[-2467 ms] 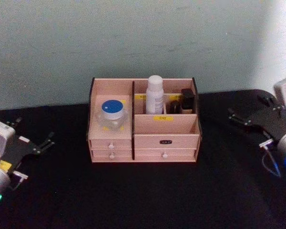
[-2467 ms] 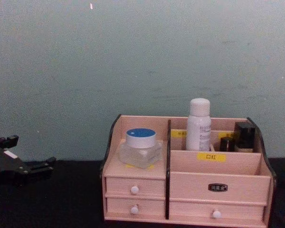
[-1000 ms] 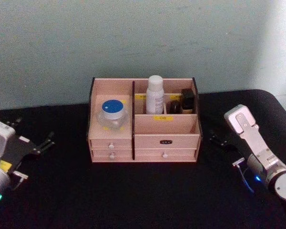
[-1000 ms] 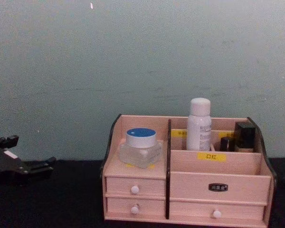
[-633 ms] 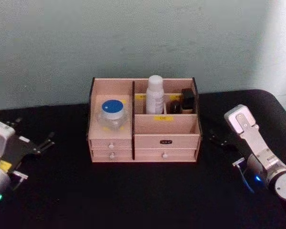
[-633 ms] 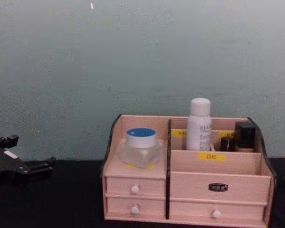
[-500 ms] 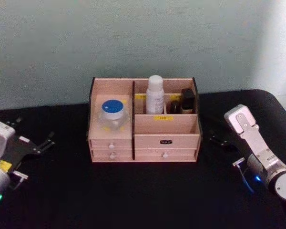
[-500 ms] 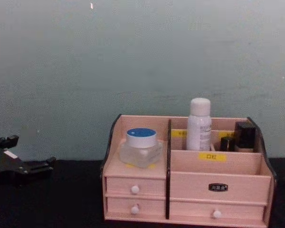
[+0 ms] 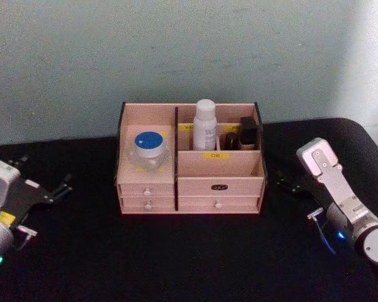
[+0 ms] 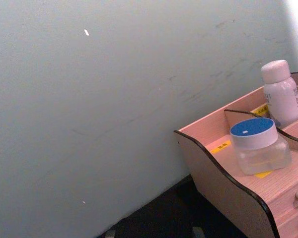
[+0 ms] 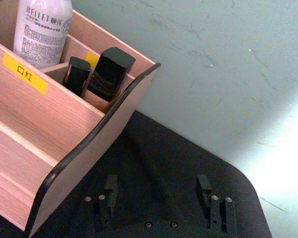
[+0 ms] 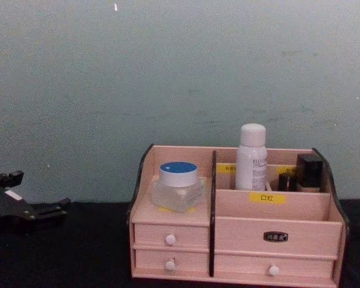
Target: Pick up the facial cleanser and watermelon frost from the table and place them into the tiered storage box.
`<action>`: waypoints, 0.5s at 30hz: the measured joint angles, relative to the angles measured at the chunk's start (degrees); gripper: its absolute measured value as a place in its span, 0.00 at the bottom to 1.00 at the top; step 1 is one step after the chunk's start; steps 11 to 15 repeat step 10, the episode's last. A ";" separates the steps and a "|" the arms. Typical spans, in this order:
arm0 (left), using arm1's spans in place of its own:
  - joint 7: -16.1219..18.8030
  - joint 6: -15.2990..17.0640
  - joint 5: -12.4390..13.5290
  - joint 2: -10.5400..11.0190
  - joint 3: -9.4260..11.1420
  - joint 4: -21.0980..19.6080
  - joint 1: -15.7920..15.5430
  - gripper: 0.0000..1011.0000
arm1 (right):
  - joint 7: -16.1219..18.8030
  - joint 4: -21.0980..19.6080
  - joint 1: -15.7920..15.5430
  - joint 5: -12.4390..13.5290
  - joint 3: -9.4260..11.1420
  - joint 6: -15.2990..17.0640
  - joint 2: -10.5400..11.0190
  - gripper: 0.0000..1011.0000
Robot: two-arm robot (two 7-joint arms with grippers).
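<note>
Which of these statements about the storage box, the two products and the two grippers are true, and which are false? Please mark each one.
1. The watermelon frost lies on the table. False: it stands on the tiered storage box's left shelf.
2. The facial cleanser stands upright in a rear compartment. True.
3. The right gripper holds the cleanser. False: its fingers are open and empty.
4. The left gripper is beside the box, to its left. True.

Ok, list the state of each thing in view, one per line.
White bottle: upright in a rear compartment of the box.
Blue-lidded jar: lid on, sitting on the box's left shelf.
Wooden box: drawers shut.
Left gripper: open, empty.
Right gripper: open, empty.
</note>
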 joint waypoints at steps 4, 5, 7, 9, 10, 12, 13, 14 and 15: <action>0.00 0.00 0.00 0.00 0.00 0.00 0.00 0.99 | 0.00 0.00 0.00 0.00 0.00 0.00 0.00 0.99; 0.00 0.00 0.00 0.00 0.00 0.00 0.00 0.99 | 0.00 0.00 0.00 0.00 0.00 0.00 0.00 0.99; 0.00 0.00 0.00 0.00 0.00 0.00 0.00 0.99 | 0.00 0.00 0.00 0.00 0.00 0.00 0.00 0.99; 0.00 0.00 0.00 0.00 0.00 0.00 0.00 0.99 | 0.00 0.00 0.00 0.00 0.00 0.00 0.00 0.99; 0.00 0.00 0.00 0.00 0.00 0.00 0.00 0.99 | 0.00 0.00 0.00 0.00 0.00 0.01 0.00 0.99; 0.00 0.00 0.00 0.00 0.00 0.00 0.00 0.99 | 0.00 0.00 0.00 0.00 0.00 0.01 0.00 0.99; 0.00 0.00 0.00 0.00 0.00 0.00 0.00 0.99 | 0.00 0.00 0.00 0.00 0.00 0.01 0.00 0.99; 0.00 0.00 0.00 0.00 0.00 0.00 0.00 0.99 | 0.00 0.00 0.00 0.00 0.00 0.01 0.00 0.99; 0.00 0.00 0.00 0.00 0.00 0.00 0.00 0.99 | 0.00 0.00 0.00 0.00 0.00 0.01 0.00 0.99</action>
